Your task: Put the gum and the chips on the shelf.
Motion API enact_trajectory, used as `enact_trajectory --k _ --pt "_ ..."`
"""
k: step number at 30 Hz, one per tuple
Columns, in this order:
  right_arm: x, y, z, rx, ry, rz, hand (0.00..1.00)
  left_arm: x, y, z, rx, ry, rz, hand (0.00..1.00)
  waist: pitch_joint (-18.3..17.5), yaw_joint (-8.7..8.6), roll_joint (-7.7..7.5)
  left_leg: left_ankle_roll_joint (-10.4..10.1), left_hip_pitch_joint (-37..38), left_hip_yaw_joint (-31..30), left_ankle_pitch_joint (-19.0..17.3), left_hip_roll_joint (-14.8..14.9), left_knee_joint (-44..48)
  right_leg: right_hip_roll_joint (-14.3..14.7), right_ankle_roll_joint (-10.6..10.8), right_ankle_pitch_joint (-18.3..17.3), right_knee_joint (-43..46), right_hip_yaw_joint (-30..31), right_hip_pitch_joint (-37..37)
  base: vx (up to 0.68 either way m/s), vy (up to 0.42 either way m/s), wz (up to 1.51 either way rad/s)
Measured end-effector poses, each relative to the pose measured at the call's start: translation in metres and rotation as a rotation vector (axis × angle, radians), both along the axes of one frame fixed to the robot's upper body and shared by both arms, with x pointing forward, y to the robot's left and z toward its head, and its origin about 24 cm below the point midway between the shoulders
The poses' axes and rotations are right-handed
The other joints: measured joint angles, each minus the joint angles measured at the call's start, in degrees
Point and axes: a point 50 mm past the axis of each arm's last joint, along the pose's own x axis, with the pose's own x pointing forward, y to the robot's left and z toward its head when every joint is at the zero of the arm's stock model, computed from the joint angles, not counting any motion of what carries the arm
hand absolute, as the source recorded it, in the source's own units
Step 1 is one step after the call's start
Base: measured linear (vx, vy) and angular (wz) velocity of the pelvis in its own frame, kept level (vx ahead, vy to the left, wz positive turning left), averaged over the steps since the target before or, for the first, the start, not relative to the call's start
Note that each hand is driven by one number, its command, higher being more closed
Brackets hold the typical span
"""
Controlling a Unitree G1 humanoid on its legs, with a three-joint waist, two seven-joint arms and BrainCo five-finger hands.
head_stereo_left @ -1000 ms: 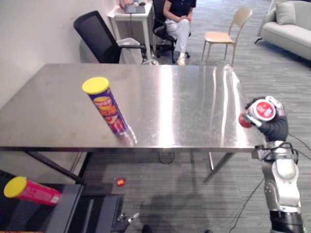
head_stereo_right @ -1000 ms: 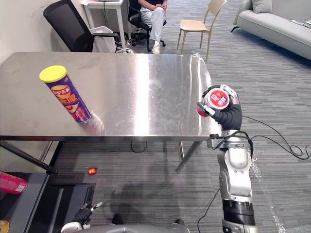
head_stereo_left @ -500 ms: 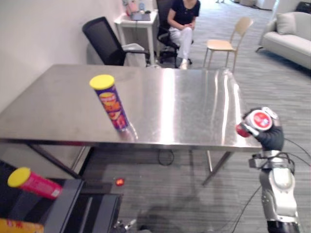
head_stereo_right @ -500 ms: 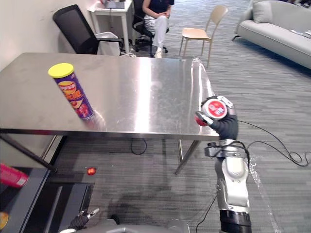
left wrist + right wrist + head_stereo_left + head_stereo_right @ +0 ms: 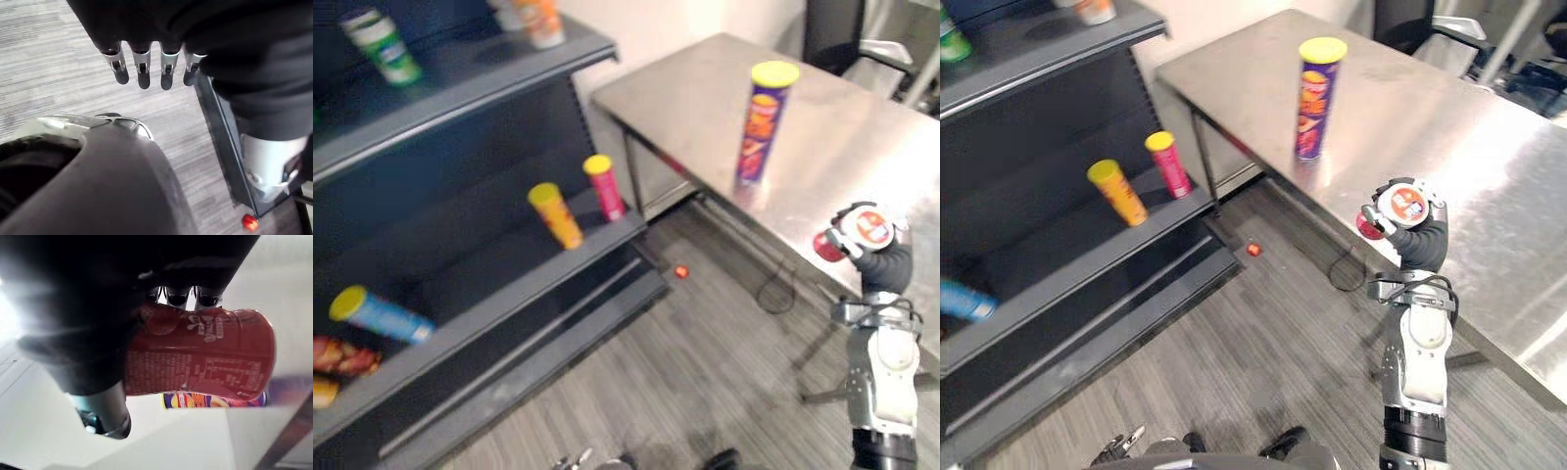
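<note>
Gum first: your right hand [image 5: 1422, 247] was clenched round the red gum canister with the white lid [image 5: 1400, 206], fingers and thumb wrapped about its body and the lid turned up toward the head camera. You held it raised by the near edge of the steel tabletop [image 5: 1469, 137]. The purple chips tube with the yellow lid [image 5: 1315, 96] stood upright on that tabletop, well apart from the hand. The dark shelf [image 5: 509, 299], carrying several other tubes [image 5: 555, 215], stood to your left. Your left hand [image 5: 142, 68] hung over the grey floor [image 5: 1263, 343], fingers straight, holding nothing.
</note>
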Motion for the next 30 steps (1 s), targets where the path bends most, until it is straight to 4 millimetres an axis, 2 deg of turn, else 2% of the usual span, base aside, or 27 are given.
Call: enact_trajectory --k 2,4,6,9,12,15,19,22,25,26,28,30 --pt "0.001 0.005 -0.002 -0.001 0.007 0.017 1.0 0.003 0.009 0.002 0.041 0.002 -0.034 0.0 1.5 0.55 -2.61 1.1 -0.8 -0.2 0.7 -2.2 0.3 -4.4 -0.3 0.5 3.8 -1.3 -0.4 -0.14 0.201 0.43" --pt "0.002 0.009 -0.003 -0.02 0.016 0.023 1.0 0.003 0.015 0.003 0.059 0.009 -0.034 0.0 2.2 1.14 -3.72 2.9 -2.2 -0.9 -0.8 -3.0 3.8 -7.0 -0.1 1.2 6.2 -0.8 -0.5 -0.11 0.243 0.2" --pt "0.004 0.017 -0.006 -0.015 0.025 0.046 1.0 0.001 0.024 0.003 0.072 0.023 -0.008 0.0 2.7 1.84 -4.62 3.9 -3.4 -1.0 -2.0 -3.4 6.4 -7.9 0.4 2.2 6.6 0.7 -1.1 -0.1 0.247 0.03" --pt "0.004 0.027 -0.013 -0.024 0.06 0.08 1.0 -0.003 0.032 0.005 0.082 0.02 0.062 0.0 3.4 2.32 -5.2 4.1 -3.0 -0.8 -2.4 -4.2 5.4 -6.4 1.2 5.2 2.4 4.4 -1.1 -0.1 0.175 -0.04" --pt "0.002 0.028 -0.018 -0.031 0.083 0.084 1.0 -0.004 0.032 0.005 0.073 0.013 0.101 0.0 3.4 2.69 -5.25 4.3 -2.4 0.0 -2.3 -4.5 3.9 -5.0 1.2 6.7 -0.4 5.7 -1.1 -0.06 0.117 -0.17" --pt "0.001 0.027 -0.024 -0.033 0.109 0.09 1.0 -0.005 0.034 0.005 0.071 0.009 0.124 0.0 3.4 2.76 -5.44 4.2 -1.3 0.8 -1.0 -4.6 1.3 -3.8 1.1 7.0 -1.7 6.4 -1.1 0.0 0.047 -0.12" --pt "0.001 0.026 -0.032 -0.036 0.145 0.104 1.0 -0.003 0.033 0.005 0.063 0.001 0.129 0.0 3.3 1.75 -5.61 3.7 0.2 0.6 2.5 -4.8 -3.2 -2.6 1.0 7.0 -2.2 6.5 -1.1 0.09 0.012 0.07" --pt "0.002 0.028 -0.033 -0.038 0.149 0.113 1.0 -0.003 0.03 0.004 0.05 -0.005 0.128 0.0 3.3 1.71 -5.68 3.6 0.2 0.4 2.6 -4.6 -3.1 -2.3 1.0 7.0 -2.3 6.4 -1.0 0.15 0.033 0.12" --pt "0.007 0.036 -0.035 -0.044 0.165 0.15 1.0 0.003 0.032 0.007 0.056 -0.035 0.128 0.0 3.5 2.05 -6.17 4.0 -3.3 -1.2 -0.5 -2.6 5.5 -2.3 1.0 7.0 -2.4 5.1 0.5 0.09 0.045 0.24" --pt "0.012 0.043 -0.037 -0.055 0.178 0.182 1.0 0.007 0.033 0.009 0.062 -0.054 0.125 0.0 3.6 3.13 -6.11 4.1 -5.3 -1.8 -3.1 -0.3 11.7 -1.1 1.3 7.7 -3.3 4.9 2.0 0.04 0.058 0.14" --pt "0.014 0.051 -0.036 -0.072 0.175 0.215 1.0 0.01 0.034 0.01 0.058 -0.077 0.144 0.0 3.6 4.73 -6.09 3.9 -6.0 -2.6 -5.1 0.9 15.0 -0.1 1.8 8.6 -4.7 4.9 3.3 0.01 0.077 0.07" --pt "0.018 0.061 -0.032 -0.079 0.159 0.257 1.0 0.011 0.034 0.01 0.057 -0.081 0.147 0.0 3.6 5.15 -6.03 4.2 -6.3 -3.6 -7.4 1.0 15.8 0.2 2.7 9.4 -5.1 5.0 4.1 0.01 0.182 0.27"
